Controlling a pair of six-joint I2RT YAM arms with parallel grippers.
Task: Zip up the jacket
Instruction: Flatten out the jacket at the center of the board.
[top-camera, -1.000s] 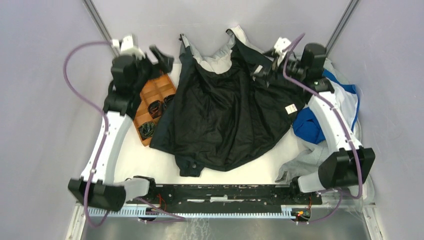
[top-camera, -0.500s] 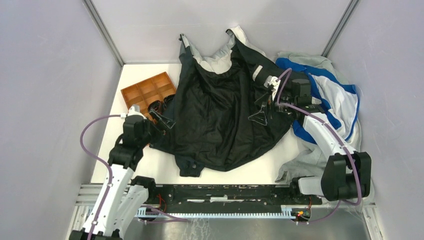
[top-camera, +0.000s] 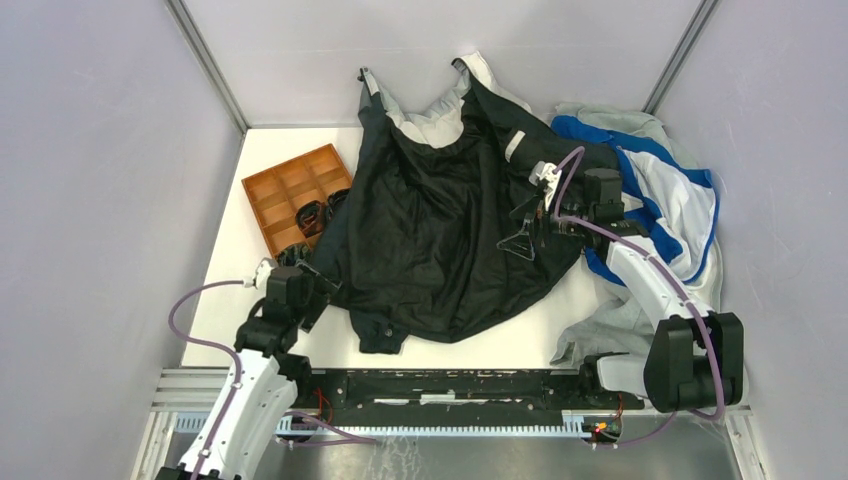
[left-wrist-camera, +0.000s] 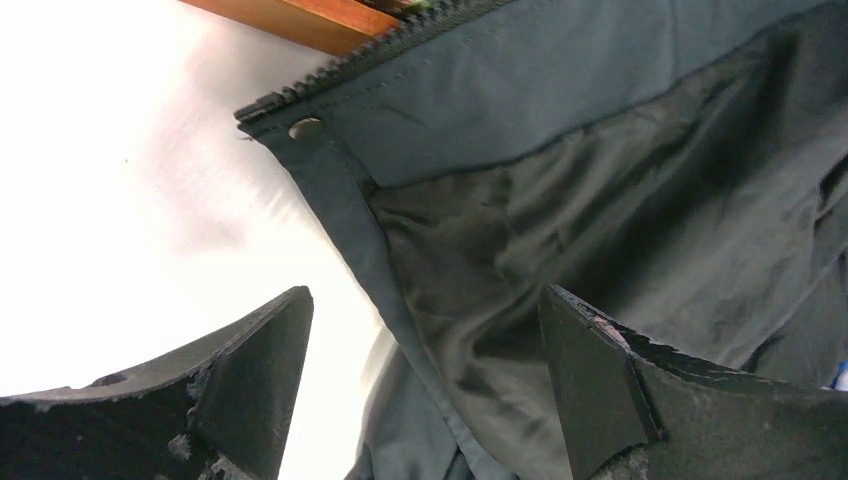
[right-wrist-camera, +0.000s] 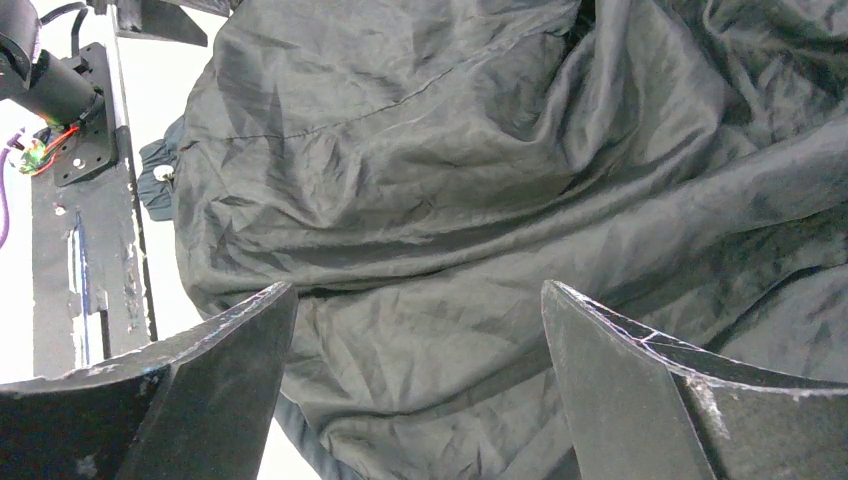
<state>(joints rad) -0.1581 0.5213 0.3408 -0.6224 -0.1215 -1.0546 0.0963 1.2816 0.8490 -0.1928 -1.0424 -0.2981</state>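
On the worktop (top-camera: 250, 310) the jacket (top-camera: 440, 230) is spread open in the middle, with the collar toward 12 o'clock and the hem toward 6 o'clock. It is not yet zipped, and the step in hand is judged to be the reach for the front edges. The left end effector (left-wrist-camera: 420, 300) is held wide open at 8 o'clock of the jacket, around the hem corner but not closed on it. The right end effector (right-wrist-camera: 420, 290) hovers open over the panel at 3 o'clock. Next, the zipper teeth (left-wrist-camera: 380, 45) probably must be gripped near their lower end. One second earlier both arms were seen far toward 12 o'clock.
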